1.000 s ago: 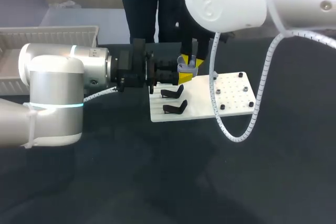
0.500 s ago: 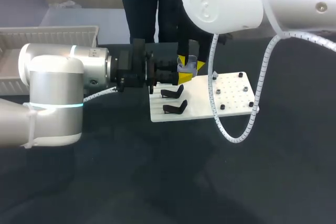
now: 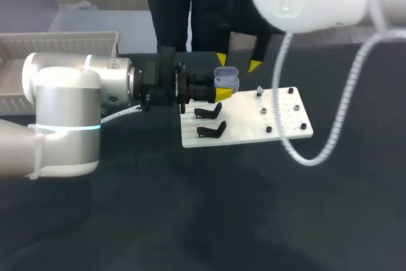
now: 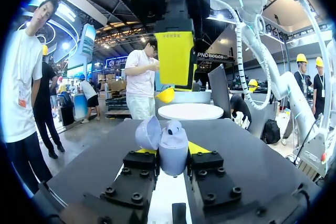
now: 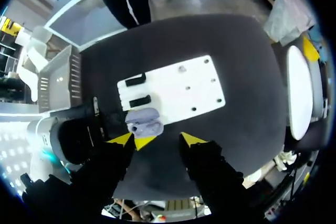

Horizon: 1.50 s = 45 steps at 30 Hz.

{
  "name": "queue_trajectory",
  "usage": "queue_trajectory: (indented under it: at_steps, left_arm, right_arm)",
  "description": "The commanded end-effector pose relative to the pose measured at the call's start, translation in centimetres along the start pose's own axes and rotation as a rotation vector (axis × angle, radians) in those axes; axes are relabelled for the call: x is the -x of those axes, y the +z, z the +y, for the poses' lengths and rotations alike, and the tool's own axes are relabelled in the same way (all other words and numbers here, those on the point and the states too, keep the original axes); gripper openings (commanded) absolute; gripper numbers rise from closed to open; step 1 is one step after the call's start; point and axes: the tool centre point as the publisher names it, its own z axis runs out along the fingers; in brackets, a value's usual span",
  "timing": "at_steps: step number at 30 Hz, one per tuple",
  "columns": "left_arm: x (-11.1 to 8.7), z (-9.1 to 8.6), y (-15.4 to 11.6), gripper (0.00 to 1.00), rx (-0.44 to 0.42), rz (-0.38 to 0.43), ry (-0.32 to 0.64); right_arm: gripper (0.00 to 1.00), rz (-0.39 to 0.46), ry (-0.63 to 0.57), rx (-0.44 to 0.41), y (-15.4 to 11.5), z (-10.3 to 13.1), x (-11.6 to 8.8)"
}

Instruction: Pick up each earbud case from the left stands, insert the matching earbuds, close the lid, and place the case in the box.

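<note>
A lavender earbud case (image 3: 226, 80) with its lid open is held level above the white board's (image 3: 279, 132) back left corner, my left gripper (image 3: 222, 91) shut on it. In the left wrist view the case (image 4: 172, 148) sits between my yellow tips (image 4: 199, 148), lid (image 4: 148, 132) tipped back, one earbud (image 4: 174, 127) showing inside. My right gripper (image 3: 238, 63) hangs open above and just behind the case, touching nothing. From the right wrist view the case (image 5: 144, 121) lies below, ahead of the open right gripper (image 5: 156, 139).
Two black stands (image 3: 208, 113) (image 3: 211, 131) stand bare on the board's left part. A small pale piece (image 3: 259, 91) sits on a post near the board's back, among dark pegs. A white ribbed box (image 3: 57, 46) is at the back left.
My right gripper has opened and lifted off the case, and its arm has swung up and to the right. The left arm has kept still with the case.
</note>
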Motion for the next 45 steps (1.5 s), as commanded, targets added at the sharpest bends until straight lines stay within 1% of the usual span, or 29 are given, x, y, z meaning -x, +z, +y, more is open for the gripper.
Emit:
queue_trajectory:
  at_steps: [1, 7, 13, 29, 31, 32, 35, 36, 37, 40, 43, 45]
  left_arm:
    - [-0.1, -0.1, 0.0, 0.0, 0.005, -0.005, 0.004]
    - [-0.1, -0.1, 0.0, 0.0, 0.005, -0.005, 0.004]
    - [-0.1, -0.1, 0.0, 0.0, 0.005, -0.005, 0.004]
    - [-0.1, -0.1, 0.0, 0.0, 0.005, -0.005, 0.004]
    - [-0.1, -0.1, 0.0, 0.0, 0.005, -0.005, 0.004]
    - [-0.1, -0.1, 0.0, 0.0, 0.005, -0.005, 0.004]
    - [-0.1, -0.1, 0.0, 0.0, 0.005, -0.005, 0.004]
    - [-0.1, -0.1, 0.0, 0.0, 0.005, -0.005, 0.004]
    - [-0.1, -0.1, 0.0, 0.0, 0.005, -0.005, 0.004]
    - [-0.1, -0.1, 0.0, 0.0, 0.005, -0.005, 0.004]
    - [-0.1, -0.1, 0.0, 0.0, 0.005, -0.005, 0.004]
    - [-0.1, -0.1, 0.0, 0.0, 0.005, -0.005, 0.004]
  right_arm:
    - [1.0, -0.077, -0.023, 0.114, -0.6, -3.7, -1.2]
    - [1.0, -0.136, -0.134, 0.11, -0.6, -5.3, -0.7]
    - [1.0, -0.169, -0.213, 0.095, -0.3, -6.0, 0.2]
    - [1.0, -0.169, -0.213, 0.095, -0.3, -6.0, 0.2]
    - [1.0, -0.168, -0.208, 0.101, 0.0, -6.0, 1.1]
    - [1.0, -0.166, -0.183, 0.155, -0.1, -6.1, 2.0]
    - [1.0, -0.185, -0.163, 0.134, 0.2, -6.2, 3.6]
    - [1.0, -0.186, -0.159, 0.136, 0.3, -6.2, 3.9]
    - [1.0, -0.187, -0.14, 0.139, 0.4, -6.2, 4.7]
    - [1.0, -0.189, -0.123, 0.117, 1.1, -5.9, 6.1]
    - [1.0, -0.169, -0.093, 0.131, 2.0, -5.6, 7.1]
    - [1.0, -0.185, -0.058, 0.128, 2.8, -5.6, 7.7]
